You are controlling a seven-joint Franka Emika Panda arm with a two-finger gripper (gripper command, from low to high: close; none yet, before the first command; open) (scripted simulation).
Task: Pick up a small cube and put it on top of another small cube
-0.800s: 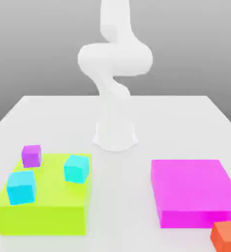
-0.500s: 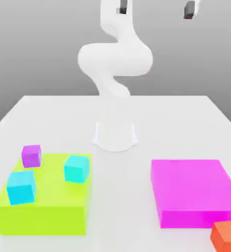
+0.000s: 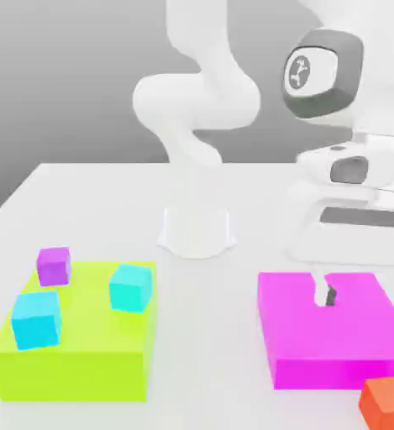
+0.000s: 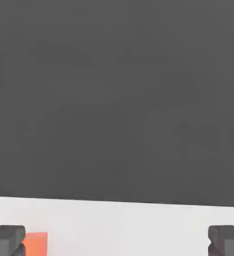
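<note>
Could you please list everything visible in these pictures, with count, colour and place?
red cube: one, orange-red, on the table by the magenta block's near corner, exterior view's right.
turquoise cube: one, greenish cyan, on the lime block.
sky-cyan cube: one, on the lime block.
purple cube: one, at the lime block's far edge.
lime block: one, exterior view's left.
magenta block: one, exterior view's right.
table: one, white.
gripper: one, open, above the table's near edge by the red cube.
</note>
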